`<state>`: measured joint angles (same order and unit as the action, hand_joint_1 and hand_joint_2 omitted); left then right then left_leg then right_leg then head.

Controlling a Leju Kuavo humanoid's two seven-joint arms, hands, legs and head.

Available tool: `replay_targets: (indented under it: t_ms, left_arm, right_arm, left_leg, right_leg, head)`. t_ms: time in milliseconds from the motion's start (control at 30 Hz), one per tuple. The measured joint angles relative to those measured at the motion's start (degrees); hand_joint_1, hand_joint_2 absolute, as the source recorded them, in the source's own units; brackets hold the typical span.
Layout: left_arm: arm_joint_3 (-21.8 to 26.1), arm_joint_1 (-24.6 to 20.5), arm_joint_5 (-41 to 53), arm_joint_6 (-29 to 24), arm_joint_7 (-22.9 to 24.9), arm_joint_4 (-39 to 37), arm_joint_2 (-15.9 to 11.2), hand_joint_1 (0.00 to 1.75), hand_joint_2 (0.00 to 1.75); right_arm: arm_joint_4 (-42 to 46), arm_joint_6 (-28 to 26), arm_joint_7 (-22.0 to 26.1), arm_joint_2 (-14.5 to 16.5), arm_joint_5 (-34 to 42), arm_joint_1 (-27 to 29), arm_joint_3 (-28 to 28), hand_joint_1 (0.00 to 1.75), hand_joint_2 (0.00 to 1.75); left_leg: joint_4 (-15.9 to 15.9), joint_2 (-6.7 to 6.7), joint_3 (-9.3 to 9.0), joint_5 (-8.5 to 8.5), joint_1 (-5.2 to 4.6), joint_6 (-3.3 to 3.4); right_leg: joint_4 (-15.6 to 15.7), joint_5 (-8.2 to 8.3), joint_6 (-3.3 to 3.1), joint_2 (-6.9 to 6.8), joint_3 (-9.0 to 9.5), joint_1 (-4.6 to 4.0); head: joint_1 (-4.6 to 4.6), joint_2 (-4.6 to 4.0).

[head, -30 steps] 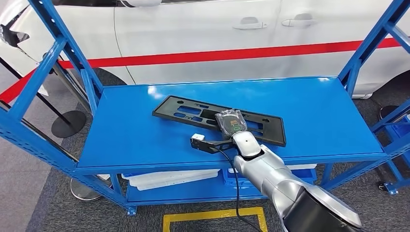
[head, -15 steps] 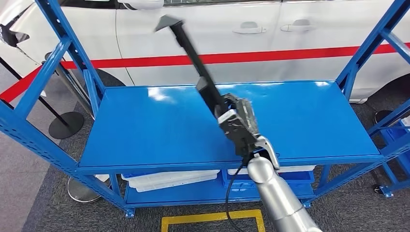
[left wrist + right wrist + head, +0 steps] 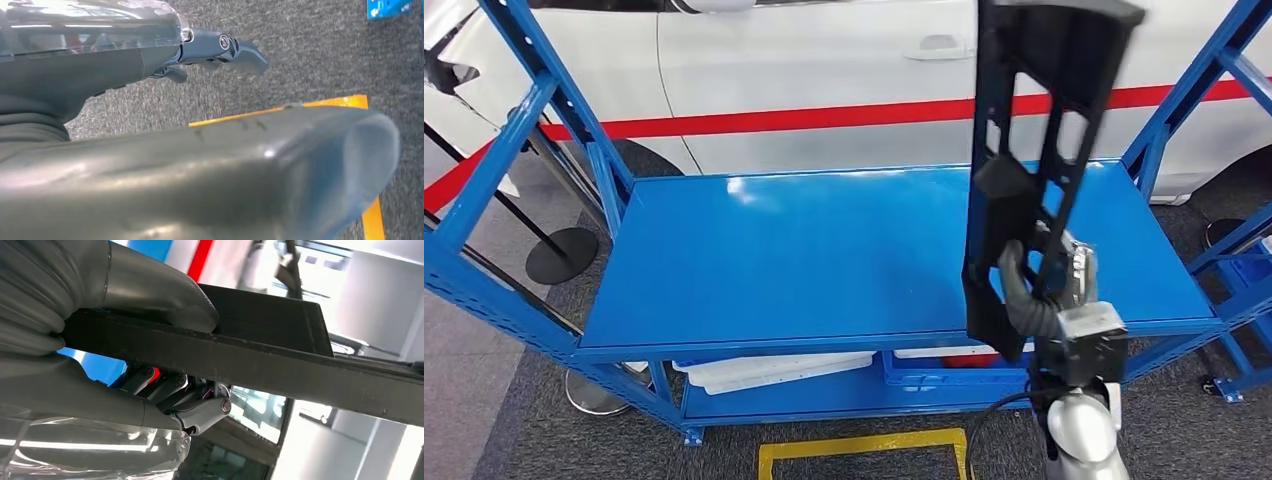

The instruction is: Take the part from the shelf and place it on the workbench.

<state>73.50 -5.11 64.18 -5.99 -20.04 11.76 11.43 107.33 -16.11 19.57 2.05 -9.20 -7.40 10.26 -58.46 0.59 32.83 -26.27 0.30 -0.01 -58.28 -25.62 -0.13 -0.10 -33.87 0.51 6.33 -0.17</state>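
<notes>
right hand (image 3: 1046,290) grips black plastic frame part (image 3: 1034,150), now lifted off blue shelf (image 3: 824,250), upright near its right front edge. left hand (image 3: 220,47) hangs, holds nothing. next: carry to desk.

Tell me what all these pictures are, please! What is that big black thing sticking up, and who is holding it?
These pictures come from cameras on a walking robot with two silver arms. The wide picture is taken from its head, looking down at a blue metal shelf parked in front of a white car behind a red barrier tape. The robot's right hand holds a long flat black plastic part with cut-out holes, lifted upright off the shelf. One close-up comes from a camera at the right wrist: you see the grey thumb pressing on the part's edge. The other close-up is from the left wrist: the left hand holds nothing, above grey carpet with yellow floor tape. White trays sit on the lower shelf.
</notes>
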Motion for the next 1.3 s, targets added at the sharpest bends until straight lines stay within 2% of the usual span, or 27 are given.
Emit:
replay_targets:
  t_ms: [67,133,167,200,233,300,367,433,500,533,567,667,700,733,767,833,900,933,1000,1033,1067,1100,1167,1200,1233,1267,1300]
  left_arm:
    - [0.0,0.0,-0.7,-0.2,-0.2,0.0,-0.1,0.0,0.0]
    - [0.1,0.1,-1.5,-0.5,-0.1,0.0,-0.1,0.0,0.0]
    - [0.3,0.1,-1.9,-0.6,0.1,0.0,-0.2,0.0,0.0]
    - [0.5,0.1,-2.4,-0.7,0.2,0.0,-0.2,0.0,0.0]
    - [0.8,0.2,-2.8,-0.8,0.5,0.0,-0.3,0.0,0.0]
    - [1.3,0.2,-3.6,-1.2,0.9,0.0,-0.4,0.0,0.0]
    - [1.8,0.2,-4.2,-1.7,1.2,0.0,-0.6,0.0,0.0]
    - [2.3,0.3,-4.3,-2.3,1.5,0.0,-0.8,0.0,0.0]
    - [2.4,0.2,-4.3,-2.7,1.8,0.0,-0.8,0.0,0.0]
    - [2.4,0.1,-4.3,-2.8,1.9,0.0,-0.8,0.0,0.0]
    - [2.5,0.1,-4.3,-2.9,1.9,0.0,-0.8,0.0,0.0]
    - [2.5,0.0,-4.2,-3.0,2.0,0.0,-0.8,0.0,0.0]
    - [2.6,0.0,-4.2,-3.0,2.0,0.0,-0.8,0.0,0.0]
    - [2.6,0.0,-4.2,-3.0,2.1,0.0,-0.8,0.0,0.0]
    - [2.7,-0.1,-4.2,-3.0,2.2,0.0,-0.8,0.0,0.0]
    - [2.7,-0.2,-3.9,-3.2,2.6,0.0,-0.8,0.0,0.0]
    - [2.7,-0.3,-3.6,-3.5,3.0,0.0,-0.9,0.0,0.0]
    - [2.7,-0.2,-3.5,-3.8,3.2,0.0,-1.0,0.0,0.0]
    - [2.8,-0.2,-3.5,-4.6,3.6,0.0,-1.0,0.0,0.0]
    - [2.8,-0.2,-3.6,-5.0,3.8,0.0,-1.0,0.0,0.0]
    - [2.8,-0.1,-3.6,-5.2,3.9,0.0,-1.0,0.0,0.0]
    - [2.9,0.0,-3.7,-5.4,4.0,0.0,-1.0,0.0,0.0]
    - [3.1,0.1,-3.9,-5.5,4.0,0.0,-1.0,0.0,0.0]
    - [3.3,0.2,-3.9,-5.6,4.0,0.0,-1.0,0.0,0.0]
    - [3.4,0.2,-4.0,-5.6,4.0,0.0,-1.0,0.0,0.0]
    - [3.4,0.2,-4.1,-5.6,3.9,0.0,-1.1,0.0,0.0]
    - [3.5,0.1,-4.2,-5.6,3.9,0.0,-1.1,0.0,0.0]
  right_arm:
    - [2.7,2.0,4.4,-0.8,6.7,4.0,-2.2,1.75,1.75]
    - [4.8,6.3,9.4,-1.6,13.4,8.9,-5.0,1.75,1.75]
    - [5.6,9.2,11.6,-1.9,16.0,11.4,-6.6,1.75,1.75]
    - [6.2,12.4,13.6,-2.0,18.2,13.9,-8.3,1.75,1.75]
    - [6.7,15.9,15.3,-2.1,19.8,16.2,-9.9,1.75,1.75]
    - [7.7,22.2,18.1,-2.1,21.9,19.9,-12.5,1.75,1.75]
    - [8.6,26.9,19.8,-1.6,22.8,22.6,-14.4,1.75,1.75]
    - [9.4,29.3,20.2,-0.7,22.6,24.9,-16.2,1.75,1.75]
    - [10.4,30.7,20.2,0.3,22.2,27.6,-18.2,1.75,1.75]
    - [10.9,31.2,20.3,0.7,22.1,28.7,-19.3,1.75,1.75]
    - [11.3,31.5,20.3,0.9,22.1,29.4,-20.2,1.75,1.75]
    - [11.8,32.0,20.3,1.5,22.1,30.4,-21.7,1.75,1.75]
    - [11.8,32.3,20.3,1.8,22.1,30.9,-22.1,1.75,1.75]
    - [11.8,32.7,20.3,2.1,22.1,31.4,-22.6,1.75,1.75]
    - [11.8,33.1,20.3,2.4,22.1,31.8,-23.0,1.75,1.75]
    - [12.2,34.4,20.3,3.3,21.8,32.4,-24.0,1.75,1.75]
    - [12.9,35.9,20.3,5.0,20.7,33.5,-24.9,1.75,1.75]
    - [13.2,36.6,20.3,5.9,19.8,34.0,-25.1,1.75,1.75]
    - [13.8,37.5,20.3,7.8,18.1,34.6,-25.3,1.75,1.75]
    - [14.0,37.8,20.3,8.6,17.4,34.8,-25.4,1.75,1.75]
    - [14.2,38.0,20.3,9.3,16.9,34.9,-25.4,1.75,1.75]
    - [14.3,38.2,20.3,10.0,16.5,34.9,-25.4,1.75,1.75]
    - [14.3,38.5,20.3,11.1,16.3,34.9,-25.4,1.75,1.75]
    - [14.3,38.7,20.3,11.6,16.2,34.9,-25.4,1.75,1.75]
    - [14.2,38.8,20.2,12.1,16.0,34.9,-25.4,1.75,1.75]
    - [14.2,38.8,20.2,12.4,15.9,34.9,-25.4,1.75,1.75]
    - [14.1,38.8,20.2,12.8,15.7,34.9,-25.4,1.75,1.75]
  left_leg:
    - [-3.5,-0.14,1.41,-2.46,0.14,-0.48]
    - [-11.1,-0.27,4.63,-6.22,0.27,-0.81]
    - [-14.4,-0.27,6.1,-7.36,0.31,-0.91]
    - [-16.0,-0.27,6.81,-7.5,0.32,-0.92]
    - [-15.3,-0.24,6.43,-6.54,0.3,-0.79]
    - [-8.2,0.54,3.04,-2.85,0.23,0.0]
    - [-1.7,2.16,-0.19,-0.56,0.16,0.9]
    - [0.0,2.66,-1.08,-0.35,-0.06,1.21]
    - [0.9,1.68,-1.24,0.26,0.02,1.38]
    - [1.4,1.12,-1.3,0.7,0.17,1.57]
    - [1.9,0.44,-1.26,1.15,0.34,1.76]
    - [2.0,-1.64,-0.47,1.7,0.31,2.01]
    - [1.8,-2.3,-0.11,1.82,0.31,1.97]
    - [1.6,-2.95,0.29,1.94,0.33,1.87]
    - [1.3,-3.59,0.7,2.06,0.37,1.73]
    - [0.4,-4.64,1.48,2.19,0.35,1.23]
    - [-0.4,-5.36,1.78,2.3,0.26,0.4]
    - [-0.5,-5.76,1.8,2.46,0.26,-0.1]
    - [-0.5,-6.42,1.77,2.75,0.48,-1.07]
    - [-1.0,-5.89,2.06,1.96,0.63,-1.49]
    - [-2.5,-4.85,2.58,0.13,0.76,-1.76]
    - [-5.1,-3.44,3.38,-2.6,0.85,-1.91]
    - [-12.4,-1.48,5.09,-8.12,0.81,-1.84]
    - [-15.0,-1.13,5.33,-9.4,0.74,-1.67]
    - [-15.9,-0.99,4.71,-9.46,0.64,-1.4]
    - [-14.4,-0.81,2.96,-8.43,0.45,-0.99]
    - [-11.0,-0.3,0.31,-6.93,0.18,-0.43]
  right_leg:
    - [0.3,0.03,-0.71,-0.27,0.22,0.22]
    - [0.3,-0.17,-1.15,-0.47,0.35,0.15]
    - [0.2,-0.26,-1.24,-0.52,0.44,0.09]
    - [0.2,-0.34,-1.29,-0.52,0.54,0.03]
    - [0.1,-0.4,-1.27,-0.34,0.66,-0.04]
    - [0.0,-0.51,-1.16,0.4,0.87,-0.19]
    - [-0.2,-0.47,-0.79,1.39,0.72,-0.27]
    - [-0.1,-0.21,-0.1,2.23,0.44,0.02]
    - [-0.1,-0.15,0.68,2.68,0.28,0.18]
    - [-0.7,-0.91,1.02,2.41,0.0,0.17]
    - [-2.3,-2.48,1.33,1.94,-0.68,0.17]
    - [-11.7,-8.86,2.24,0.83,-3.86,0.66]
    - [-13.7,-9.62,2.59,0.73,-4.14,0.9]
    - [-13.8,-9.28,2.94,0.6,-3.44,1.2]
    - [-11.9,-8.08,3.28,0.3,-1.72,1.52]
    - [-4.9,-5.72,3.69,-1.59,3.39,1.93]
    - [-0.7,-4.92,2.97,-3.2,6.04,1.67]
    - [-0.3,-4.95,2.3,-3.23,5.98,1.38]
    - [-0.2,-4.34,1.02,-2.23,5.12,1.24]
    - [-0.2,-3.78,0.46,-1.69,4.57,1.23]
    - [-0.1,-3.19,-0.08,-1.21,3.96,1.26]
    - [0.0,-2.57,-0.49,-0.71,3.27,1.21]
    - [-0.1,-1.39,-1.04,0.5,1.7,0.8]
    - [-0.2,-0.81,-1.16,1.19,0.91,0.55]
    - [-0.3,-0.27,-1.23,1.89,0.17,0.32]
    - [-0.3,0.24,-1.23,2.66,-0.48,0.11]
    - [-0.4,0.72,-1.19,3.42,-1.0,-0.05]
  head:
    - [0.01,0.0]
    - [0.01,0.0]
    - [0.01,0.0]
    - [0.01,0.0]
    - [0.01,0.0]
    - [0.0,0.0]
    - [-0.01,0.0]
    - [-0.01,0.0]
    - [-0.01,0.0]
    - [-0.02,0.0]
    - [-0.02,0.0]
    - [-0.02,0.0]
    - [-0.02,0.0]
    - [-0.02,0.0]
    - [-0.02,0.0]
    - [-0.02,0.0]
    - [0.02,0.0]
    - [0.04,0.0]
    - [0.07,0.0]
    - [0.07,0.0]
    - [0.08,0.0]
    - [0.08,0.0]
    - [0.08,0.0]
    - [0.07,0.0]
    - [0.07,0.0]
    - [0.07,0.0]
    - [0.07,0.0]
